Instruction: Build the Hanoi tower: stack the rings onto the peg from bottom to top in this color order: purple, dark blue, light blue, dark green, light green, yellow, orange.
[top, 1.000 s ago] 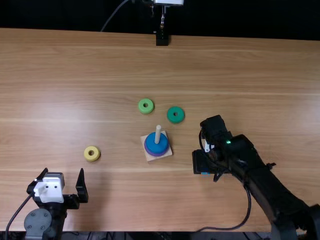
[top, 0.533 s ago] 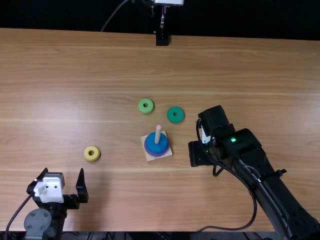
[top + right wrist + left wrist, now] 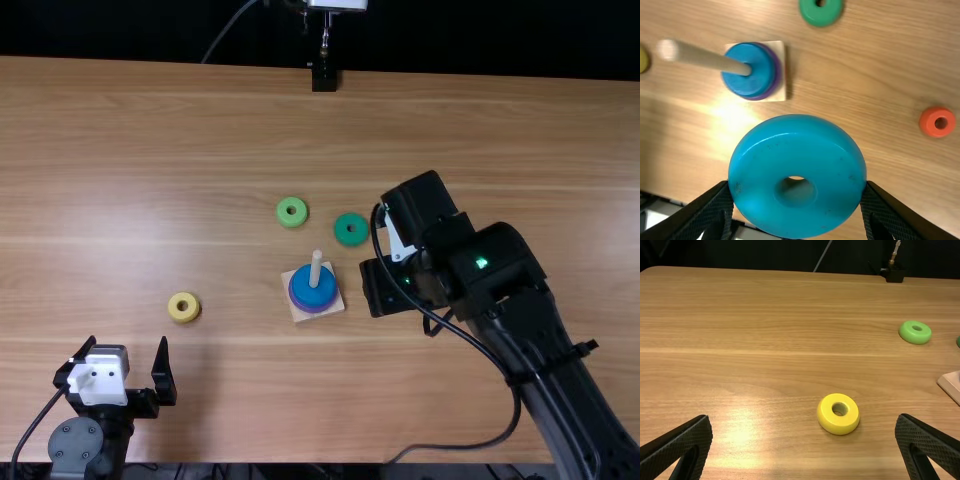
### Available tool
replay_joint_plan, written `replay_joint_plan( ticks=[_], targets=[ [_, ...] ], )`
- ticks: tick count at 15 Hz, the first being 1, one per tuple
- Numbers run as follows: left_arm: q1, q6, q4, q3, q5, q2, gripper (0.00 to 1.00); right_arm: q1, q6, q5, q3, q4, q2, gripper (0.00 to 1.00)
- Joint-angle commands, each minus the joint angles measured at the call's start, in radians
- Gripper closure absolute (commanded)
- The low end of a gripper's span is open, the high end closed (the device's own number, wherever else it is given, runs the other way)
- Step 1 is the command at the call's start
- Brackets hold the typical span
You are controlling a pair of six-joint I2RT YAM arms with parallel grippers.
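At lower left our left gripper stands spread; right of centre, our right gripper pinches the light blue ring near the peg. Beyond, the wooden table stretches wide to its far edge, darkness behind.

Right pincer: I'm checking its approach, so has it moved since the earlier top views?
Yes. In the top view, the right pincer has moved nearer the peg, and also nearer the table's far edge.

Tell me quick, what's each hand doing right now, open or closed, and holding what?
Left hand: open, holding nothing.
Right hand: closed on the light blue ring.
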Motion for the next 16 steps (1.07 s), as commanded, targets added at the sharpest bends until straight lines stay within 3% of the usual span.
replay_joint_plan(
  ticks=[1, 9, 16],
  targets=[
    [0.004, 0.005, -0.078, -0.11, 0.008, -0.012, 0.0, 0.025, -0.017, -0.003, 0.079, -0.018, 0.044, 1.0],
    [0.004, 0.005, -0.078, -0.11, 0.008, -0.012, 0.0, 0.099, -0.015, -0.003, 0.349, -0.053, 0.247, 1.0],
    [0.004, 0.005, -0.078, -0.11, 0.008, -0.012, 0.0, 0.139, -0.004, -0.001, 0.381, -0.049, 0.322, 1.0]
  ],
)
